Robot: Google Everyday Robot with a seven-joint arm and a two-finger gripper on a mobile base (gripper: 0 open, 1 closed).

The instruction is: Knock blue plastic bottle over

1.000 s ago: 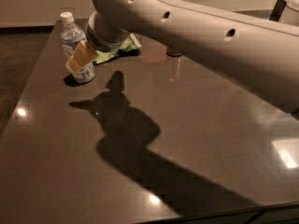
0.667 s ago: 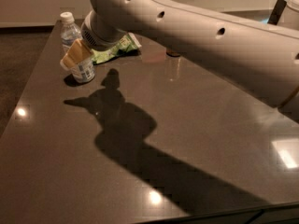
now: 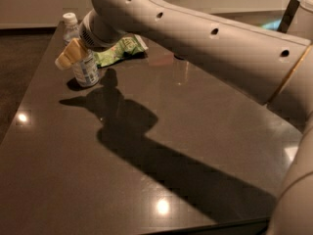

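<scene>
The blue plastic bottle (image 3: 83,62), clear with a white cap and a pale blue-and-white label, stands upright near the far left of the dark table (image 3: 146,170). My gripper (image 3: 68,56) hangs at the end of the large pale arm (image 3: 205,38), right in front of the bottle's upper half. Its yellowish fingers (image 3: 73,52) cover the bottle's middle and point left. Only the cap, the shoulder and the lower label show.
A green snack bag (image 3: 117,50) lies just right of the bottle, behind the arm. A pinkish low object (image 3: 161,58) sits on the table under the arm. The table's left edge runs close to the bottle. The arm casts a long shadow across the table.
My gripper has moved left across the front of the bottle, so its fingers now reach past the bottle's left side. The bottle still stands upright.
</scene>
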